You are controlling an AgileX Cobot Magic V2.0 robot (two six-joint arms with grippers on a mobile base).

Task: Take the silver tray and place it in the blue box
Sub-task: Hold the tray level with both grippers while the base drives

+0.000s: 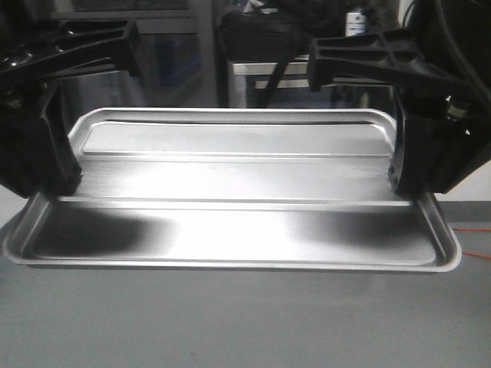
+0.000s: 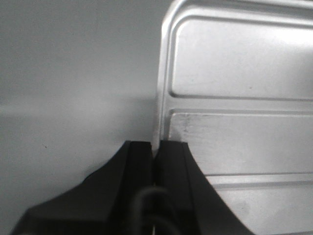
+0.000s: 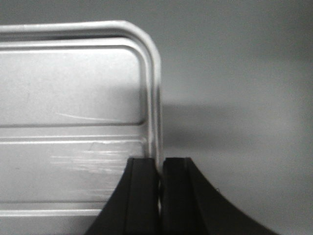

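Observation:
The silver tray (image 1: 230, 222) fills the middle of the front view, with its two long ridges running left to right. My left gripper (image 1: 65, 180) is shut on the tray's left rim. In the left wrist view the black fingers pinch that rim of the silver tray (image 2: 234, 78) at the left gripper (image 2: 155, 144). My right gripper (image 1: 403, 184) is shut on the right rim. The right wrist view shows the right gripper (image 3: 160, 160) clamping the rim of the silver tray (image 3: 73, 88) below its rounded corner. The blue box is out of view.
A grey surface (image 1: 230, 322) lies under and in front of the tray. Behind it stand a dark bag (image 1: 257, 34) and a metal cabinet (image 1: 253, 80). An orange cable (image 1: 476, 241) lies at the right edge.

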